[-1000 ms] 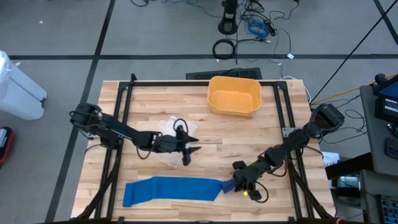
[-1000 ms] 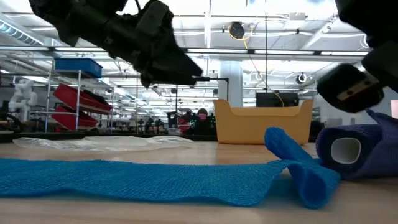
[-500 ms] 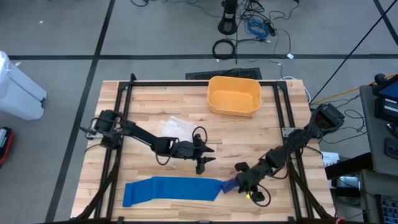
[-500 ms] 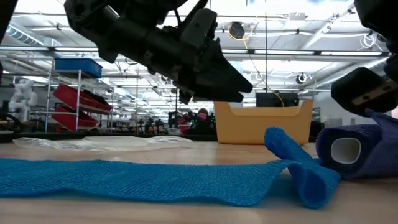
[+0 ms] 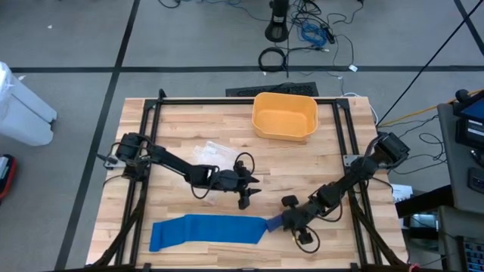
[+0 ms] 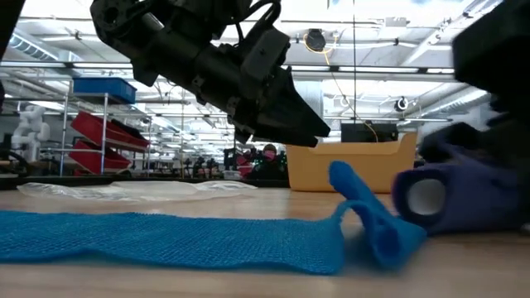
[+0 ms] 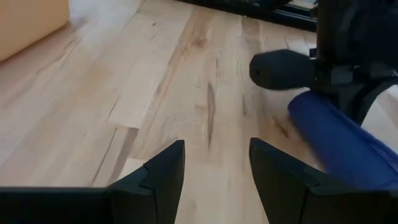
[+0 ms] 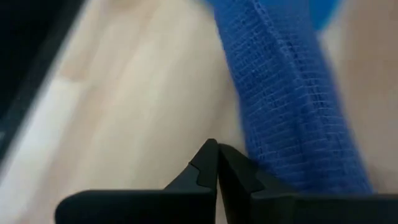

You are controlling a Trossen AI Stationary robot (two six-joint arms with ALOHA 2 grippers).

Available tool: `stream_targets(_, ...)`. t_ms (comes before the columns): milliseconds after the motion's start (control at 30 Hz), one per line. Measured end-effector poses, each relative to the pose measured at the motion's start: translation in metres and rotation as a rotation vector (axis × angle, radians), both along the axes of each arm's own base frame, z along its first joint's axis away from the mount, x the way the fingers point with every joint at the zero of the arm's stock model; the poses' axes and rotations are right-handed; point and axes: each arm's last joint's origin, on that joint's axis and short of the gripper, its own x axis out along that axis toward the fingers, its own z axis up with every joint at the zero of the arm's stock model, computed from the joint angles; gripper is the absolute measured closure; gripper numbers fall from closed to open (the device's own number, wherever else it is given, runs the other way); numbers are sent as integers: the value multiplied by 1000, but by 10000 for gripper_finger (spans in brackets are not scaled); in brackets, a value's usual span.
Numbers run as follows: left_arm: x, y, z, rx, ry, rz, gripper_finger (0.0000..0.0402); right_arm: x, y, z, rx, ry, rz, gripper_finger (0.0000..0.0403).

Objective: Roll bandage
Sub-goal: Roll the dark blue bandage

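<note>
Pale wooden planks of the table (image 5: 189, 136) carried the bandage (image 5: 208, 230) along the near edge, mostly unrolled flat, its rolled end (image 6: 451, 199) at the right. Soft, light, loosely woven, it would likely crumple and slip rather than hold shape; the firmer roll seemed the best place to grip. Right gripper (image 5: 293, 224) was pressed together empty beside that roll. Left gripper (image 5: 246, 195) hovered spread above the strip, having travelled rightward from a second before, and the roll had shifted slightly
</note>
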Motion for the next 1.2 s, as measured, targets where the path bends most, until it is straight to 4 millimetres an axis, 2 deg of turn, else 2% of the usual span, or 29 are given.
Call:
stream_targets(200,0,1,-1,3,10,3,217,8,-18,3,-202,-103,-129,403)
stream_targets(300,-1,1,-1,4,13,3,217,9,-31,4,-381,-152,-218,403)
stream_targets(433,-1,1,-2,10,26,9,217,16,-46,21,-529,-257,-309,403)
stream_targets(567,-1,3,-3,11,36,16,217,18,-58,35,-517,-279,-333,403)
stream_targets(733,-2,3,-5,14,56,17,217,14,-54,46,-400,-286,-306,403)
stream_targets(933,-4,2,-7,-4,83,24,217,10,-37,44,-214,-244,-211,403)
stream_targets(1200,3,-6,4,-10,30,-8,217,8,-33,43,-225,-247,-210,403)
